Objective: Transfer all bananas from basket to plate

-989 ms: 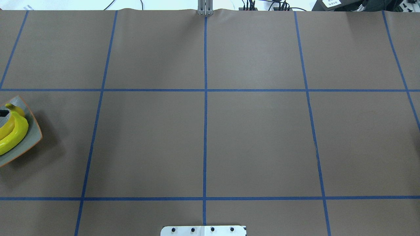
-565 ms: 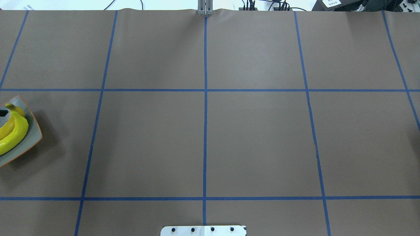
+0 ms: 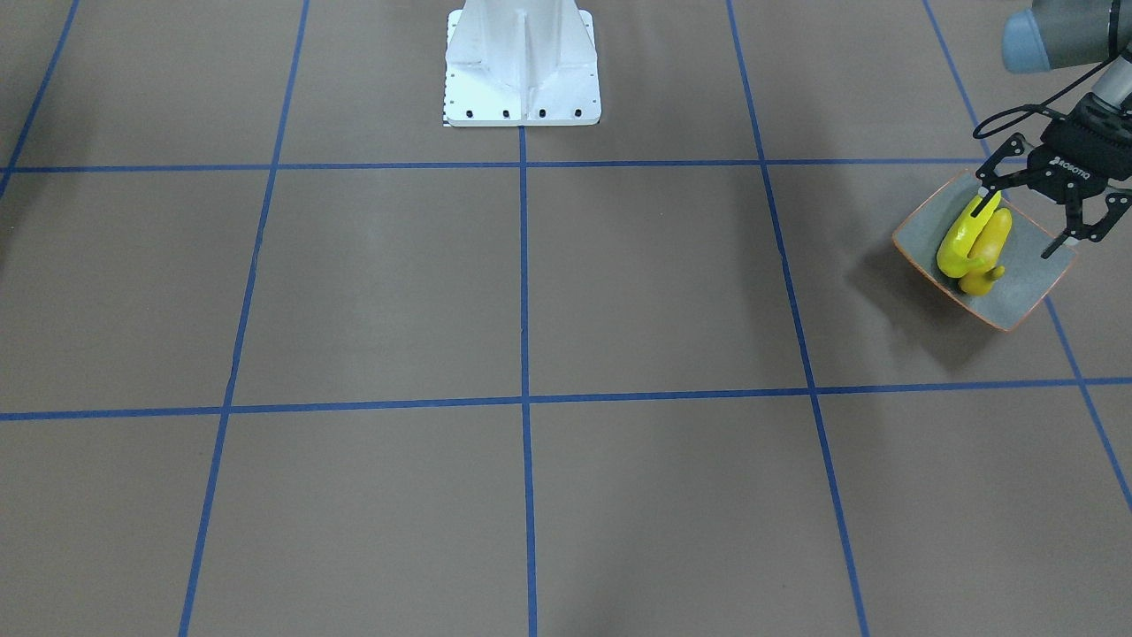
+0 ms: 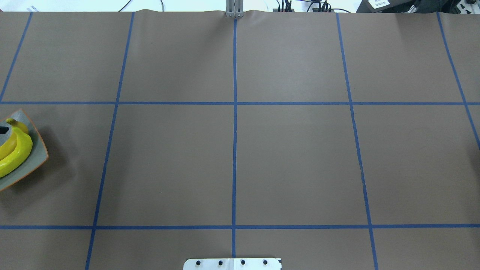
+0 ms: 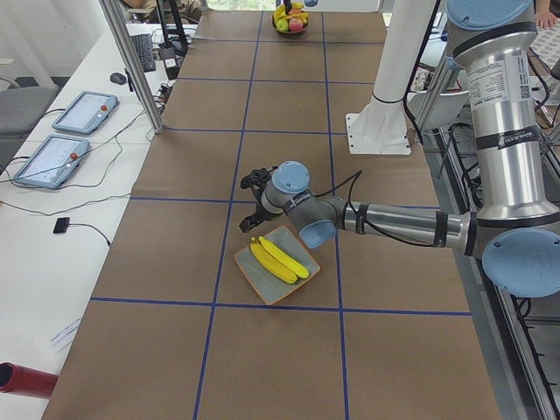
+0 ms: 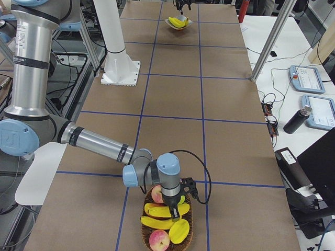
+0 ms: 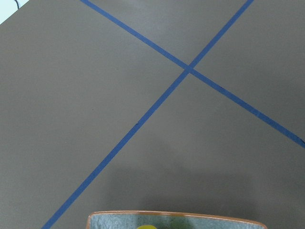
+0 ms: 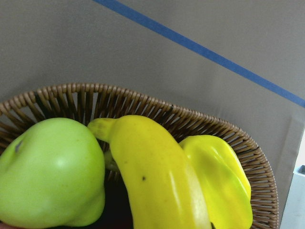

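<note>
Judging from how things lay, the transfer stood about half done. Two bananas [image 3: 959, 246] rested side by side on the grey plate [image 3: 1030, 270] with its thin orange rim, a bright yellow one touching a deeper orange-yellow one. The plate sat at the far left end of the worktop [image 4: 292, 161], as the overhead view had it. The left pincer [image 3: 1017, 230] hung well above that plate with its fingers spread wide and nothing between them. One finger crossed in front of the bright banana's end in the front-facing view, but it did not touch it.

At the opposite, right end, the wicker basket [image 6: 189, 219] held what seemed to be two further bananas [image 6: 157, 211] among other fruit. That fruit was two reddish apples or peaches [image 6: 157, 193], a yellow mango-like piece [image 6: 179, 230] and, in the right wrist view, a green pear-shaped fruit [image 8: 52, 171]. The right pincer [image 6: 174, 209] reached down into the basket right over those bananas. It showed only in the side views, so whether its fingers were apart or closed could not be told. Two bananas therefore seemed left to carry across, while the other fruit had no part in the task.
</note>
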Motion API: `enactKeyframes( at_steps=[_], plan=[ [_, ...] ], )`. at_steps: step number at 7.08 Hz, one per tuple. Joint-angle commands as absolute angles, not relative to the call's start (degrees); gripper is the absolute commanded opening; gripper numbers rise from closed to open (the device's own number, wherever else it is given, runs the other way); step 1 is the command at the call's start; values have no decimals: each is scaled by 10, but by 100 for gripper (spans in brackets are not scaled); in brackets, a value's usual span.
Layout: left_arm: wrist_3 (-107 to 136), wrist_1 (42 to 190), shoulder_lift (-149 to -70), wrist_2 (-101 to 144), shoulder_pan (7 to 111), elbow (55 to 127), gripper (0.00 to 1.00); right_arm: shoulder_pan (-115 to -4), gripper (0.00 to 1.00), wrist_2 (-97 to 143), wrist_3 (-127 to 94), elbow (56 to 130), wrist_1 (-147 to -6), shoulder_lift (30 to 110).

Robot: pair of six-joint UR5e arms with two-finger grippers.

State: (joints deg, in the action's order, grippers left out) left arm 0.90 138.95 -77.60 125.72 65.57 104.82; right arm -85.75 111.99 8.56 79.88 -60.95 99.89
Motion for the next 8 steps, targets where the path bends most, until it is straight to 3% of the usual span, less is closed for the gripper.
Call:
enactKeyframes(
  at_steps=[1, 4, 8],
  plan=[
    [10, 1390, -776, 1258, 656, 1044, 99, -881, 0, 1123, 85, 828, -613, 999],
    [78, 1387, -801, 1258, 654, 1044, 99, -881, 0, 1172, 36, 859, -614, 956],
    [344, 1383, -898, 1259, 651, 1053, 99, -822, 0, 1311, -147, 891, -608, 841]
  ],
)
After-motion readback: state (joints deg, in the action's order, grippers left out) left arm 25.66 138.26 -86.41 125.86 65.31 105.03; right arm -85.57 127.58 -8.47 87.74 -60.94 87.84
